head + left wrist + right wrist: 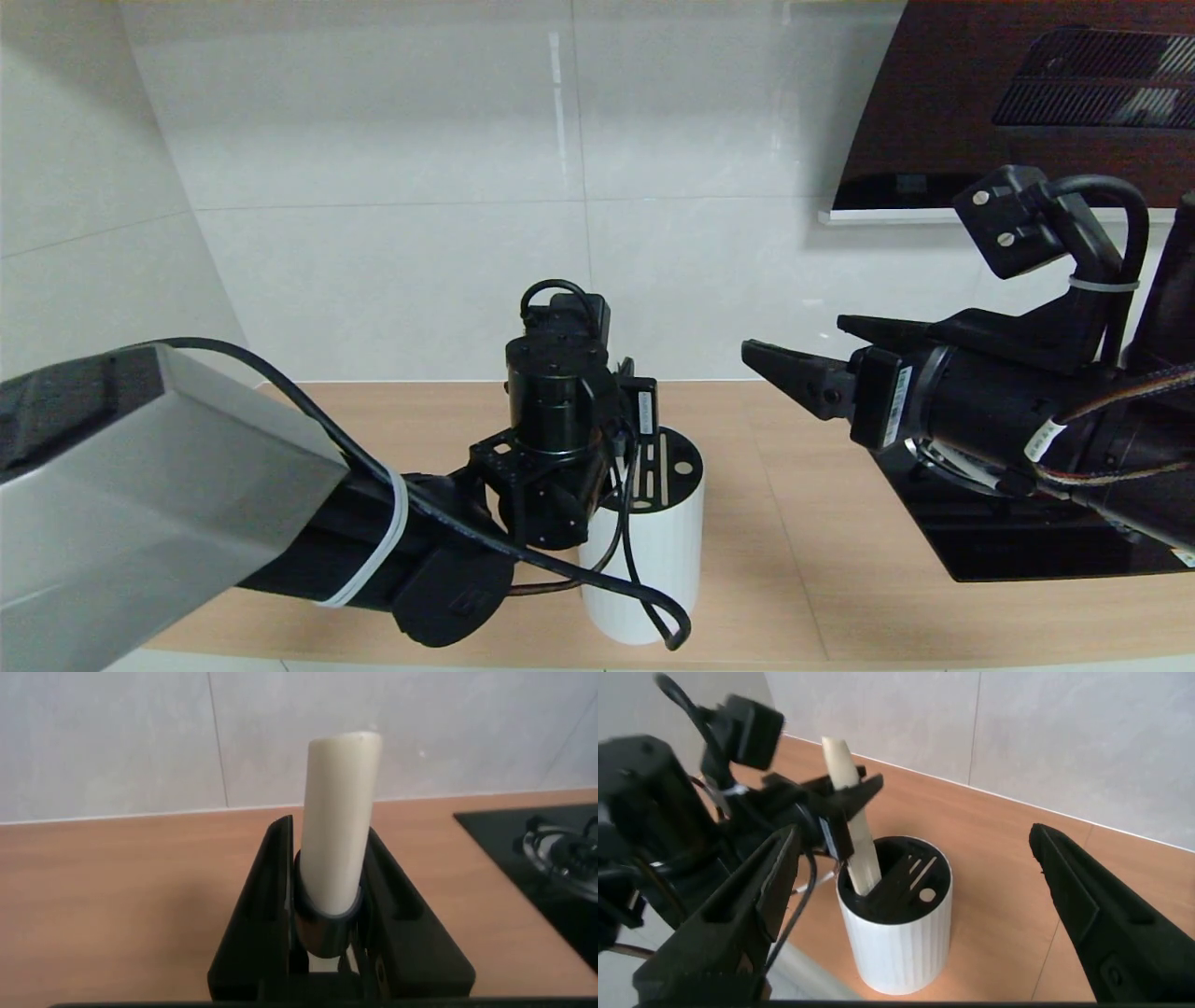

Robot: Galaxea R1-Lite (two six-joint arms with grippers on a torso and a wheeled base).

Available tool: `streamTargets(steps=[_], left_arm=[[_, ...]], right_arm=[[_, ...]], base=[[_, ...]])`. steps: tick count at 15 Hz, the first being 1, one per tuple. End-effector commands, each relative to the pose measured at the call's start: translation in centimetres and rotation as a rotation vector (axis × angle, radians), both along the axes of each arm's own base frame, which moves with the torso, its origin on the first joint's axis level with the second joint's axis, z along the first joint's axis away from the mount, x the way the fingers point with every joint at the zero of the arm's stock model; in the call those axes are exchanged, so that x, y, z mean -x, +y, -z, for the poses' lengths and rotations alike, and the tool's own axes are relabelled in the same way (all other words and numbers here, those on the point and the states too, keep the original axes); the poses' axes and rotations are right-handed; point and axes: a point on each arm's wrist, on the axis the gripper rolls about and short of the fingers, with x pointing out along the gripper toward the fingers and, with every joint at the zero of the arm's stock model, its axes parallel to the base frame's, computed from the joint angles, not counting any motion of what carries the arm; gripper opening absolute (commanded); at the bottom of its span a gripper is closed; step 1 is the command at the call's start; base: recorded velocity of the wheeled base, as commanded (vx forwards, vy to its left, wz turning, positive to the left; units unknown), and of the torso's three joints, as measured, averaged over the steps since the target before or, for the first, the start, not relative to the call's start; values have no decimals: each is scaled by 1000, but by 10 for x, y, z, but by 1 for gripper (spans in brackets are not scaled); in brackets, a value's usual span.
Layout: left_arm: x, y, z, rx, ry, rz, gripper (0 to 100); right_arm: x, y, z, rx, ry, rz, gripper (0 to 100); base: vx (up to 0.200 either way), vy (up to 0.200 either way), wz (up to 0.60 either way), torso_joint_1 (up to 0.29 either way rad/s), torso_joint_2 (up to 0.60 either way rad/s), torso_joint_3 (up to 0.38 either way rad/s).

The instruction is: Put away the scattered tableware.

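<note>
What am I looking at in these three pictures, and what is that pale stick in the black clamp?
This is a two-armed robot at a kitchen counter. One picture looks down from its head; the others come from a camera on each wrist. On the light wooden counter stands a white ribbed cylindrical holder with a black slotted top, beside a black glass cooktop. The left gripper is shut on a cream-coloured utensil handle, its lower end in the holder's top. The right gripper hangs open and empty.

Left arm reaches forward, wrist nearly level; I have the left gripper (329, 840) clamped on a cream handle (341, 793). Right arm is held level, right gripper (794, 338) pointing leftward, jaws wide apart.
</note>
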Motion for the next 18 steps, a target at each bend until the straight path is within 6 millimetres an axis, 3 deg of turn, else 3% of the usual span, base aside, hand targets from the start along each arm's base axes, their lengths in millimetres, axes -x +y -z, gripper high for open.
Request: streamTargets(steps=[1, 10, 11, 18], left_arm=[[0, -2, 9, -9, 21, 2, 0], [2, -4, 20, -23, 48, 8, 0], [2, -4, 20, -22, 47, 8, 100], [3, -3, 17, -15, 39, 8, 100]], right_arm=[[0, 1, 0, 1, 1, -1, 100], [-1, 1, 1, 3, 2, -1, 100], [-1, 1, 1, 3, 2, -1, 100], [-1, 1, 2, 5, 5, -1, 100]], base=[[0, 0, 0, 0, 0, 0], [0, 0, 0, 0, 0, 0], [0, 0, 0, 0, 0, 0], [0, 0, 0, 0, 0, 0]])
